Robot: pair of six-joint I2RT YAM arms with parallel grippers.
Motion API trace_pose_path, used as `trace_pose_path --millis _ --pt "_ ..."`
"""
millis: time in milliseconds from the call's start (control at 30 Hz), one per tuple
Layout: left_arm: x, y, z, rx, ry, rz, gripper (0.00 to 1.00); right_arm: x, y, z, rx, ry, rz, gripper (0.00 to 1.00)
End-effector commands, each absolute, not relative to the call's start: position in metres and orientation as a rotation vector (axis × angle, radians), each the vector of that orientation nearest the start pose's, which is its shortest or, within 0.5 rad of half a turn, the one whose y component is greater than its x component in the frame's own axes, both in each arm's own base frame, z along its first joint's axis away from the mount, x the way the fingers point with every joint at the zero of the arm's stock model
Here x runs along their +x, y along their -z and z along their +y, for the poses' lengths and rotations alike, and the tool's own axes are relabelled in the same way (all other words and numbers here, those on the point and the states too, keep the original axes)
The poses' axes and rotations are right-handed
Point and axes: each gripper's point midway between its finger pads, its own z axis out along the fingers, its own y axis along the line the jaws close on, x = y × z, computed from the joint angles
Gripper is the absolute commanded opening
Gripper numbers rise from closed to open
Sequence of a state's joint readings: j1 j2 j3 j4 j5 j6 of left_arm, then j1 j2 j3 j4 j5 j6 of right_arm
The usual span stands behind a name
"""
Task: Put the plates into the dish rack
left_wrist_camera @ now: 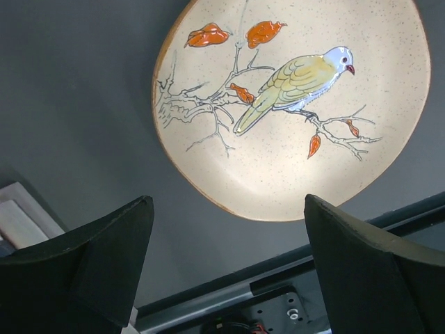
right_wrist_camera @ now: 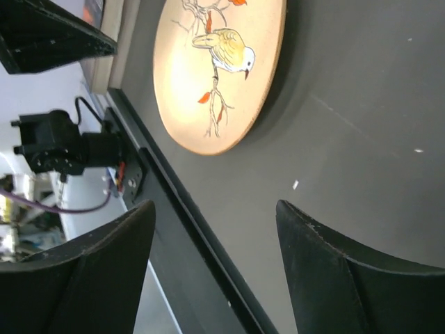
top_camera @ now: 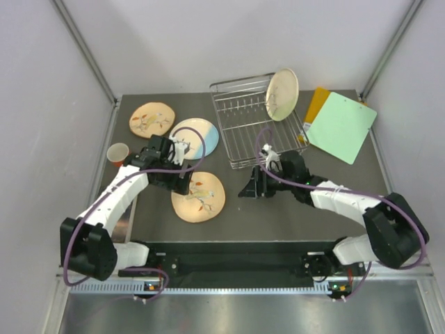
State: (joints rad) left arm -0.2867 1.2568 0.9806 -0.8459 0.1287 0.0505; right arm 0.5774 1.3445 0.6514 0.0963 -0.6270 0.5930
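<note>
**Position.** Read from the table centre in the overhead view, the dish rack point(top_camera: 259, 124) sits at 1 o'clock. One cream plate point(top_camera: 282, 94) stands on edge at its far right corner. Three plates lie flat outside it:
- the bird plate point(top_camera: 199, 197) at 8 o'clock
- the blue-and-white plate point(top_camera: 197, 138) at 10 o'clock
- a tan plate point(top_camera: 151, 119) further out at 10 o'clock

**Hands.** The left gripper point(left_wrist_camera: 228, 223) is spread wide and holds nothing. It hangs just off the bird plate's 11 o'clock rim. The right gripper point(right_wrist_camera: 215, 209) is also released and empty, and sits apart at the plate's 3 o'clock.

**Step in hand (judged).** The right arm is to pick up the bird plate.

**Recommendation.**
- Bring one finger down outside the rim and the other onto the plate's face.
- Pinch at the edge (the glaze looks slippery), then lift tilted.
- Keep the left arm clear of the path to the rack.
</note>
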Motion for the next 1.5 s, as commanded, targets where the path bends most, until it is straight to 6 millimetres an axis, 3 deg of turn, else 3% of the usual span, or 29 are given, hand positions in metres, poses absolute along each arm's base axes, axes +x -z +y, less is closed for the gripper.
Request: trace_pose_path --millis 0,33,167,333,500,700,967,1100,1300,1467 --pt "0.252 -0.11 -0.099 0.367 0.32 2.713 0.93 0.23 -0.143 0.319 -0.312 -1.444 2.087 0.69" --pt "0.253 -0.111 -0.102 0.339 0.34 2.721 0.94 0.229 -0.133 0.322 -0.305 -1.441 2.094 0.68" --pt "0.254 -0.099 -0.103 0.25 0.388 2.786 0.94 0.246 -0.134 0.337 -0.2 -1.344 2.031 0.73" --pt "0.265 -0.087 -0.103 0.162 0.383 2.789 0.94 0.243 -0.124 0.352 -0.207 -1.33 2.07 0.73" --pt "0.272 -0.08 -0.084 0.076 0.298 2.798 0.94 0.248 -0.116 0.361 -0.175 -1.297 2.094 0.74" --pt "0.275 -0.069 -0.069 0.011 0.26 2.819 0.94 0.248 -0.091 0.362 -0.125 -1.227 2.188 0.75" --pt "0.27 -0.041 -0.089 0.029 0.428 2.884 0.94 0.242 -0.059 0.371 -0.105 -1.162 2.285 0.79" --pt "0.263 -0.032 -0.096 0.03 0.492 2.936 0.93 0.242 -0.054 0.382 -0.041 -1.177 2.29 0.81" --pt "0.264 -0.046 -0.109 0.034 0.599 2.9 0.91 0.237 -0.054 0.393 0.056 -1.233 2.324 0.8" --pt "0.256 -0.052 -0.125 0.073 0.65 2.907 0.91 0.228 -0.043 0.381 0.175 -1.199 2.412 0.85"
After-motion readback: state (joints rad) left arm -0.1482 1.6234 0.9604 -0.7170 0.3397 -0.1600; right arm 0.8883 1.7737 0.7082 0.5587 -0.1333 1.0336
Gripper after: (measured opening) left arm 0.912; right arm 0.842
